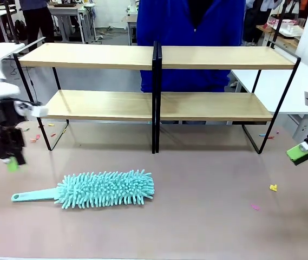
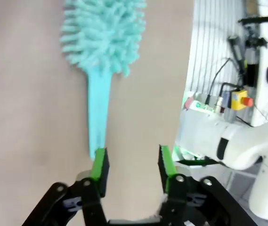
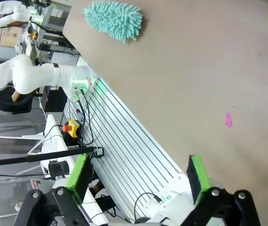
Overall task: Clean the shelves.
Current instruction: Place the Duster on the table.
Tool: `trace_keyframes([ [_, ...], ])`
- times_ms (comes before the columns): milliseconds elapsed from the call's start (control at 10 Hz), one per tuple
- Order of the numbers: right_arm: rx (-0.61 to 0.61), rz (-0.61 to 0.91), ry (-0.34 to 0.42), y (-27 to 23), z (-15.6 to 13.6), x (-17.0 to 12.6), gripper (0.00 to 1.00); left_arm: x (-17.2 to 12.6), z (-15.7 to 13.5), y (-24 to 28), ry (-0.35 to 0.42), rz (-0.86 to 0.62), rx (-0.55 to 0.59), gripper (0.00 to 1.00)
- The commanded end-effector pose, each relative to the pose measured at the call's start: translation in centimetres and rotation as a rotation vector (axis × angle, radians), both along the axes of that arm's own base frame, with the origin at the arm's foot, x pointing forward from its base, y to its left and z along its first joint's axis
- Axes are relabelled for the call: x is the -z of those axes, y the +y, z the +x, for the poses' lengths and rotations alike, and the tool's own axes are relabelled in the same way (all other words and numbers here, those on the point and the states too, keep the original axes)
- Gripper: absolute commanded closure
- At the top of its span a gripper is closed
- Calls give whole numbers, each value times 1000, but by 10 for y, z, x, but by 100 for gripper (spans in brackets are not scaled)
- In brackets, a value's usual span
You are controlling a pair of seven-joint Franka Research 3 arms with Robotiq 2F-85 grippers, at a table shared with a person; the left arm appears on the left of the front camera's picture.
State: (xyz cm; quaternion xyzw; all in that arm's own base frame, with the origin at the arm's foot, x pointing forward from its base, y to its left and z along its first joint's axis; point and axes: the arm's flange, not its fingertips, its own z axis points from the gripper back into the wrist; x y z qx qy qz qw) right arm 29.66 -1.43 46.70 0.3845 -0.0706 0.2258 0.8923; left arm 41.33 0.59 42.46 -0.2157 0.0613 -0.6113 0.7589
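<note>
While both hands gape empty, teal duster [image 1: 105,189] before shelves [image 1: 156,57], paper scraps [image 1: 273,187] scattered.

Even bright indoor light, soft shadows, motion blur at left arm.

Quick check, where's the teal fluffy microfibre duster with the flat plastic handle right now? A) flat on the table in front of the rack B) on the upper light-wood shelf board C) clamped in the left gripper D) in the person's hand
A: the teal fluffy microfibre duster lies flat on the table in front of the two-tier light-wood rack; the left gripper stands open by the handle's end, holding nothing.
</note>
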Motion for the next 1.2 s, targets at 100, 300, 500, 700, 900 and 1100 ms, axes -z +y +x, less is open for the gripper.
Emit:
trace_keyframes([
  [100, -18, 20, -20, -1, 3, -1, 0, -53, -56, 120, -183, -146, -260, 0],
  [300, -1, -1, 0, 0, 0, 0, 0, -58, -77, 157, -221, -607, -545, 0],
  [500, 191, 293, 32, -37, -7, -12, 0, -36, -61, 156, -106, -899, -703, 0],
  [700, 300, 403, 29, -58, -22, -10, 0, -31, -38, 126, 143, -926, -820, 0],
  [900, 228, 335, 30, -59, -13, -13, 0, -39, -39, 108, 288, -957, -773, 0],
  [1100, 228, 335, 30, -59, -13, -13, 0, -18, -38, 123, 138, -888, -780, 0],
])
